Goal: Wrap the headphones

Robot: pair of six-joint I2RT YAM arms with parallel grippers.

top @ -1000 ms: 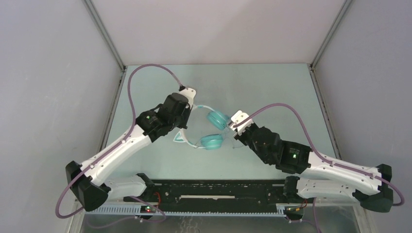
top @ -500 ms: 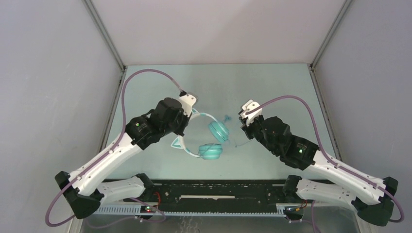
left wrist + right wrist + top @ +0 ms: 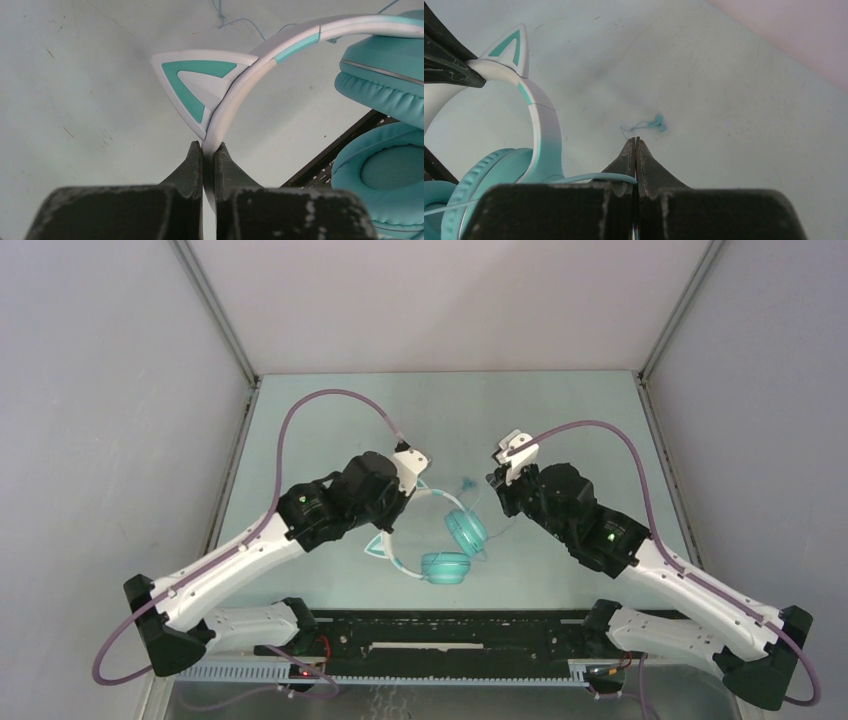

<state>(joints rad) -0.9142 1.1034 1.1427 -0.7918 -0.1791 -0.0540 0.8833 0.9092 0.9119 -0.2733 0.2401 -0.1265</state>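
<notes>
Pose, left arm [image 3: 240,555]: extended from near-left base diagonally toward middle of table [image 3: 560,410], wrist bent down over headband. Left jaws: pinched almost shut on white headband [image 3: 235,97], grip just below one cat ear [image 3: 192,82], band edge-on between the two tips.

Pose, right arm [image 3: 650,560]: roughly mirrored, extended from near-right base toward centre, wrist just right of headphones [image 3: 466,532], tips aimed far-left. Right jaws: fully closed, thin teal cable [image 3: 589,176] clamped between the fingers, leading off left toward an ear cup.

Location of headphones: mid-table, between the two wrists, headband end under the left one.

Hidden / unclear:
- crown of headband covered by left wrist in top view.
- near-left cat ear [image 3: 375,552] the only one plain from above; the other, beside the grip, mostly hidden by left wrist.
- ear cups [image 3: 385,85] cut off at right edge of left wrist view.
- contact between cups and table: cannot tell.
- cable between cup and right jaws barely resolvable from above.
- loose cable end [image 3: 657,121], small teal tangle on table beyond right jaw tips, too blurred for detail.

Orientation: headband arc bulging far-left, open end with both cups toward near-right. Long axis diagonal, far-left to near-right. Cups side by side, close together, one nearer the bases than the other.
</notes>
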